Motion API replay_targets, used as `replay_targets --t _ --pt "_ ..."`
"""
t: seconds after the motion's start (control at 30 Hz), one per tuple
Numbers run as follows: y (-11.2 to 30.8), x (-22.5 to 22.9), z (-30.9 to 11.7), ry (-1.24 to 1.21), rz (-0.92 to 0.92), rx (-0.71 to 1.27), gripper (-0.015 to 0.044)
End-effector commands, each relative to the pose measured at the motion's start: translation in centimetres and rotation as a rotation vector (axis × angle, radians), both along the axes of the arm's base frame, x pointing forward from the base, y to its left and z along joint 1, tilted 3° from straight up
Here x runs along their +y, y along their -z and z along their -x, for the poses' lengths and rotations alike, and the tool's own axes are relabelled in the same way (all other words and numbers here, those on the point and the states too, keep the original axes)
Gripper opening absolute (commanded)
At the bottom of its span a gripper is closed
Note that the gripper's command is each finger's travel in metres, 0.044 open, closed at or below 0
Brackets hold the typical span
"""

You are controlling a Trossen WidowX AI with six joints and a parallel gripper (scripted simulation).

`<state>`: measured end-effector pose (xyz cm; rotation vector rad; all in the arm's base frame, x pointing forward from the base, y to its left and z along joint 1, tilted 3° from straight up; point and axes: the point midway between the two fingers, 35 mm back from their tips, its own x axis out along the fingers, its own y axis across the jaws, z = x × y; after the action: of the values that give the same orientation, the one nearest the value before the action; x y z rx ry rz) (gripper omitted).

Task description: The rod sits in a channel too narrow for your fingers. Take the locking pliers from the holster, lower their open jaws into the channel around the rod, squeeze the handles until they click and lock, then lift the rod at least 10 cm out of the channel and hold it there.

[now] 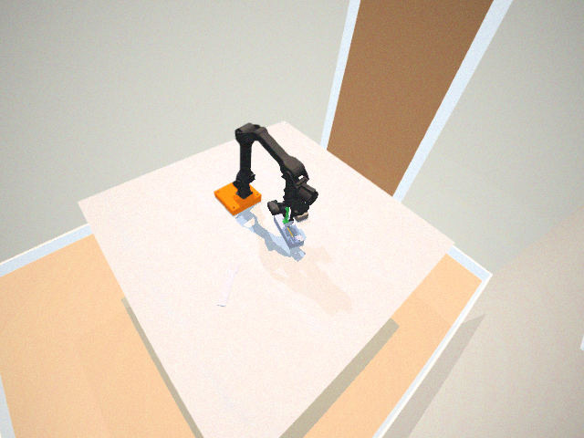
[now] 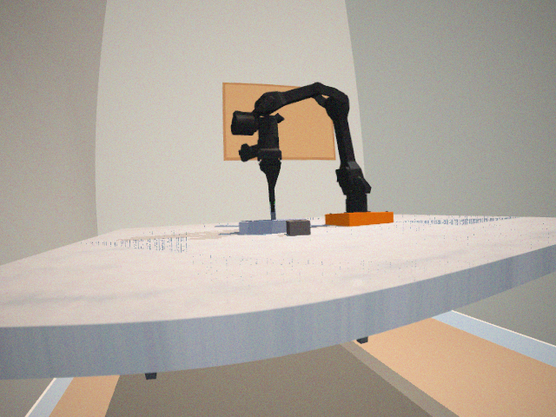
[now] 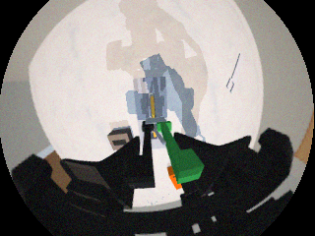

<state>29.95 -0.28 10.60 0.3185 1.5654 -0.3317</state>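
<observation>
One hollow dark block [image 1: 300,216] [image 2: 298,227] [image 3: 119,139], likely the holster, sits beyond the bench's [image 1: 226,349] [image 2: 269,278] [image 3: 59,93] near edge, exterior view. Just behind: grey channel block [image 1: 296,244] [image 2: 260,227] [image 3: 131,101], yellow rod [image 1: 290,232] [image 3: 153,105] lying in it. Gripper [image 1: 288,218] [image 2: 272,204] [image 3: 157,137] above, clamped on green-and-black pliers [image 1: 286,214] [image 2: 273,215] [image 3: 187,164], upright. Can't tell if locked. Orange base [image 1: 224,196] [image 2: 336,219] [image 3: 173,178] stands farther back, toward the bench's far edge.
</observation>
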Motion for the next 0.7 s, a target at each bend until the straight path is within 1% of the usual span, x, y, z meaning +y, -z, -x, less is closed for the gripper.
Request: replay_targets --t 0.0,0.67 --pt "-0.9 -0.3 0.0 -0.001 0.013 -0.012 0.0101" --pt "-2.8 -0.5 -0.1 -0.003 0.022 -0.040 0.0101"
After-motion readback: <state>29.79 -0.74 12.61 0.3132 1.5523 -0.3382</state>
